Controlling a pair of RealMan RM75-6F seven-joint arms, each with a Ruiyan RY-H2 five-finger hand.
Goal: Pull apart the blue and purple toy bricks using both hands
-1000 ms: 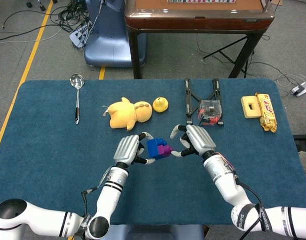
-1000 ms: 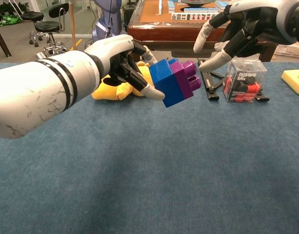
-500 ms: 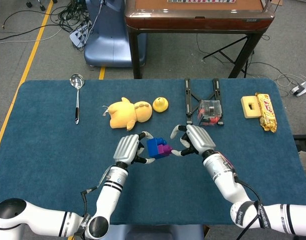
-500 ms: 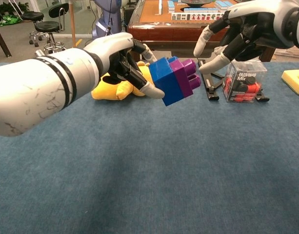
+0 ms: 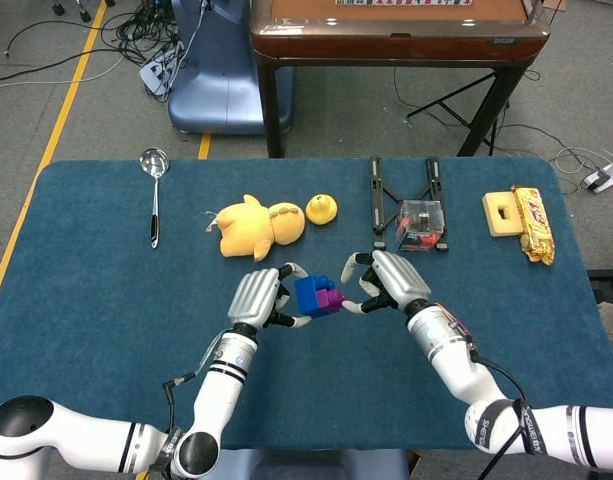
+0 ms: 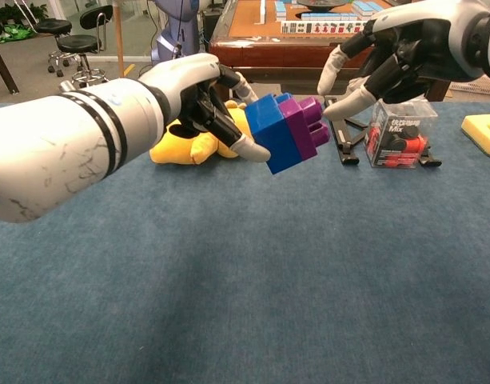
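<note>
The left hand (image 6: 189, 84) grips the blue brick (image 6: 264, 132) from its left side, with one fingertip on the brick's near side and another on its far side, so the brick is held up off the blue table (image 6: 245, 280). The purple brick (image 6: 303, 128) is joined to the blue one's right face, its studs pointing toward the right hand (image 6: 404, 52). From the head view, the pair sits between the two hands, the blue brick (image 5: 310, 295) against the left hand's (image 5: 256, 297) fingers and the purple brick (image 5: 331, 298) on the far side of it.

The right hand's (image 5: 391, 280) fingers are apart and curved, holding nothing. Its lower fingertip lies just beside the purple studs; whether it touches them is hard to tell from either view. Its upper finger arches above and beyond the purple brick.

Behind the left hand's fingers lies a yellow plush toy (image 5: 256, 225), with a small yellow ball-like toy (image 5: 321, 209) beside it. Behind the right hand's fingers stands a clear box (image 6: 398, 136) resting on a black stand (image 5: 404, 200). A metal ladle (image 5: 154, 190) lies well off to the left, and a beige block (image 5: 503, 213) with a snack bar (image 5: 535, 224) well to the right.
</note>
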